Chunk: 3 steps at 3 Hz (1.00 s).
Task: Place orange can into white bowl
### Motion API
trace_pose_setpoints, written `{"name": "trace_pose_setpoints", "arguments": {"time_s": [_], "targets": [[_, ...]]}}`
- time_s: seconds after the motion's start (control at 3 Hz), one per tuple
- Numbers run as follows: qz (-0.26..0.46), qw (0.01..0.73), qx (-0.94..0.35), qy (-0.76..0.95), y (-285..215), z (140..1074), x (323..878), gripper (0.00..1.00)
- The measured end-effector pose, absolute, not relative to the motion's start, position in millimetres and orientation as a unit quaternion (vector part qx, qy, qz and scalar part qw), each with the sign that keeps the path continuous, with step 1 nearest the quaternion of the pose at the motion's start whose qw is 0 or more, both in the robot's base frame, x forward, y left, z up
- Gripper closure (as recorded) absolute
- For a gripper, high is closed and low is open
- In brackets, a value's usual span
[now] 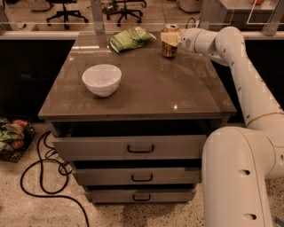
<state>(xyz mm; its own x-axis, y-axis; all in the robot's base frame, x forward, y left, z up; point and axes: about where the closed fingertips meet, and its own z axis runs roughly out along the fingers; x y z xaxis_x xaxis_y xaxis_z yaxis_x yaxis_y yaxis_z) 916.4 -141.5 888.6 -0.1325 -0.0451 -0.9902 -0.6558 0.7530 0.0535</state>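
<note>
1. My gripper (170, 39) is at the orange can (168, 51), covering its upper body; only the rim and lower part show
2. The can's dark markings are too small to read
3. Left of the can, the green bag's (130, 39) print is blurred
4. Right of the can, my arm (248, 88) leaves the picture's edge
5. Behind the can, office chairs (66, 11) are cut off at the top

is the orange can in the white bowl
No, the orange can stands near the table's far edge at the gripper, apart from the white bowl.
</note>
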Motion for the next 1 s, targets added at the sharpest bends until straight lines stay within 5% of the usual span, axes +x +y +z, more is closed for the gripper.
{"name": "trace_pose_setpoints", "arguments": {"time_s": [1.0], "targets": [[0.199, 0.629, -0.292, 0.692, -143, 969, 892, 1.00]]}}
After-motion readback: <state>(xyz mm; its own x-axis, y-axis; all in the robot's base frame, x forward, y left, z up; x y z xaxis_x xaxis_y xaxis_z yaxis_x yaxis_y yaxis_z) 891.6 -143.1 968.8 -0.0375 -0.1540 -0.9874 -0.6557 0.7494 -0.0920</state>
